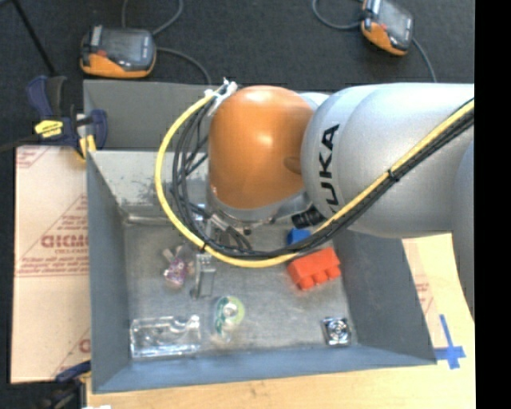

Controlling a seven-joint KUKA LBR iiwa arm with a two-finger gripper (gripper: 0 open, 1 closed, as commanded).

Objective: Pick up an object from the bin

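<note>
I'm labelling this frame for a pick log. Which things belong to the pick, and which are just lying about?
Belonging to the pick:
bin
gripper, over its left half
pink thing, nearest, just left of the gripper in the view

Lying about:
orange brick
blue piece
clear packet
greenish round thing
silver cube

Beyond the far side of the grey metal bin [104, 240] the floor [263, 40] is dark and matt, like carpet. An orange-and-black device [116, 52] lies on it past the bin's far left corner and a second device [387, 24] past its far right, each trailing a thin black cable [184, 57]. Along the bin's near side runs a pale wood-coloured surface [239, 395], evenly lit
</note>
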